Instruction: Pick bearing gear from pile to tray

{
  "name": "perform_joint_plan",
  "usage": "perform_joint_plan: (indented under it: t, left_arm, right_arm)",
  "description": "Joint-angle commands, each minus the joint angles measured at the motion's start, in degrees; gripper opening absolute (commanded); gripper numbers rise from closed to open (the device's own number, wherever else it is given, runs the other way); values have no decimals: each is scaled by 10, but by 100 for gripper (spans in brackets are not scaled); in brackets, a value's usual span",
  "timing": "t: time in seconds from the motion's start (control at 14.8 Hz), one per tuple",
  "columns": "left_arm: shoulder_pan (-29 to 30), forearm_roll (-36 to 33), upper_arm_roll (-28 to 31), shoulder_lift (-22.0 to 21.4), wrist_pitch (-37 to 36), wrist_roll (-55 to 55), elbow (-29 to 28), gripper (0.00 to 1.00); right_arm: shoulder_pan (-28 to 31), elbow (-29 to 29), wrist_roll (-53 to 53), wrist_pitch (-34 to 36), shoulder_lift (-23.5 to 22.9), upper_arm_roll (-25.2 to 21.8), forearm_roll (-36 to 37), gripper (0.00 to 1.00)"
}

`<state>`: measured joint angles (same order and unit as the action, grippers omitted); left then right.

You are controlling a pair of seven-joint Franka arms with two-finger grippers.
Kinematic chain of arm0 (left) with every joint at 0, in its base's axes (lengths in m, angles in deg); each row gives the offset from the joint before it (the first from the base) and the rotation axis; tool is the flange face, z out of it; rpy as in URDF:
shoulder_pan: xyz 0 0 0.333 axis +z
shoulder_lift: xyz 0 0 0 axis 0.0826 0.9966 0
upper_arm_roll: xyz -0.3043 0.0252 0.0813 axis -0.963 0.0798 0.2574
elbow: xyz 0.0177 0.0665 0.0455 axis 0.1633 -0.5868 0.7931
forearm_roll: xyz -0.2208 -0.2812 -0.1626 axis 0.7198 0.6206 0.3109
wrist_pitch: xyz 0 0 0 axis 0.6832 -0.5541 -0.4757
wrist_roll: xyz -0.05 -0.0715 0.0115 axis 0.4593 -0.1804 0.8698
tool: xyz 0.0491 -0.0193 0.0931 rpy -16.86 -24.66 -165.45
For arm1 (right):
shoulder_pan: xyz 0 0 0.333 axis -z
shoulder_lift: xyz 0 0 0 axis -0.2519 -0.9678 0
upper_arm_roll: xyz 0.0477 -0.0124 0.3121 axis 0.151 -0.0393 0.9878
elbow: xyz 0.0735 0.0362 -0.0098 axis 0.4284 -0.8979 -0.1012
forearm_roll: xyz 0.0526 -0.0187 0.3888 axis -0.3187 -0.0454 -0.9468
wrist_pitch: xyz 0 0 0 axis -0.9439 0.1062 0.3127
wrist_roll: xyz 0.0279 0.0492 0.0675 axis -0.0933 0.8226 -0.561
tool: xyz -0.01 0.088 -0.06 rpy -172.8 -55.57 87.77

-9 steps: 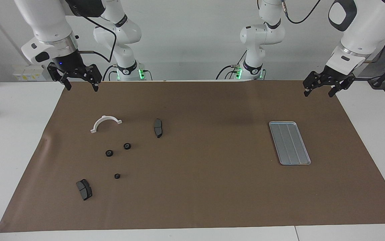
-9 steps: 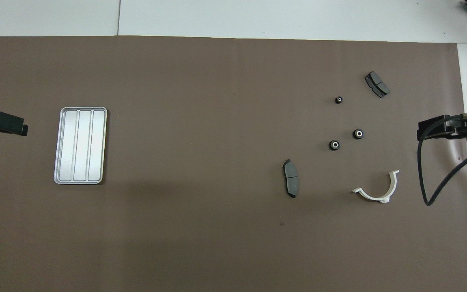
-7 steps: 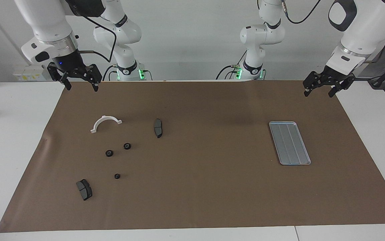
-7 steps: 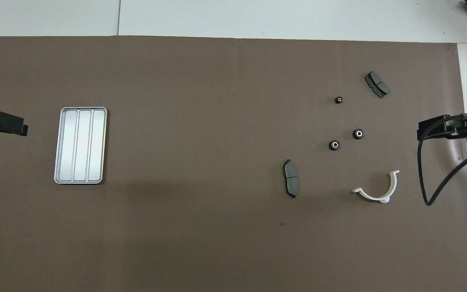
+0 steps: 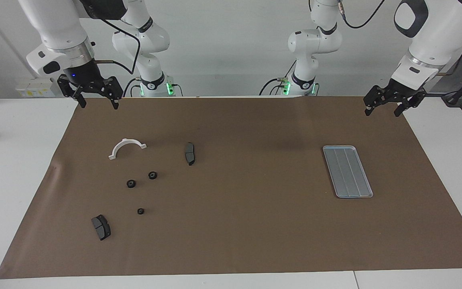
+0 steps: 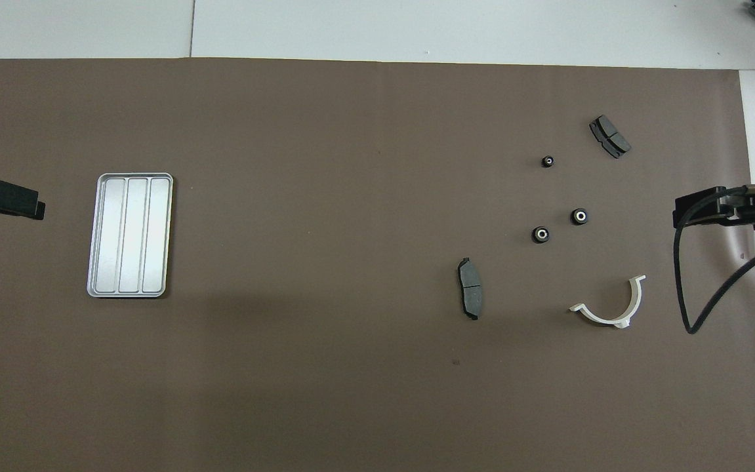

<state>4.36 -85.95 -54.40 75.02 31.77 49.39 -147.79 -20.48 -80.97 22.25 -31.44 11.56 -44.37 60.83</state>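
White jointed arms (image 5: 60,28), black cables, black two-finger claws (image 5: 96,103).

Overhead, the left gripper (image 6: 3,198) and right gripper (image 6: 712,208) are cut off at the edges.

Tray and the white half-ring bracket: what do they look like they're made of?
Tray: likely thin pressed metal, satin silver-grey; it catches light and has stamped lengthwise ridges and a low rim.
White half-ring bracket: probably moulded plastic, matte opaque white with no glint; could be painted.
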Motion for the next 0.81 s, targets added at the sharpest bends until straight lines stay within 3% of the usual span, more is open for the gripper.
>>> perform_joint_plan:
  t: [0.0, 0.74]
  left_arm:
    - [6, 3, -3, -15, 2, 5, -14, 100]
    - [6, 3, -3, -15, 2, 5, -14, 100]
  right_arm:
    - [3, -21, 0, -1, 19, 3, -4, 100]
    - [3, -35, -2, 0, 26, 3, -5, 100]
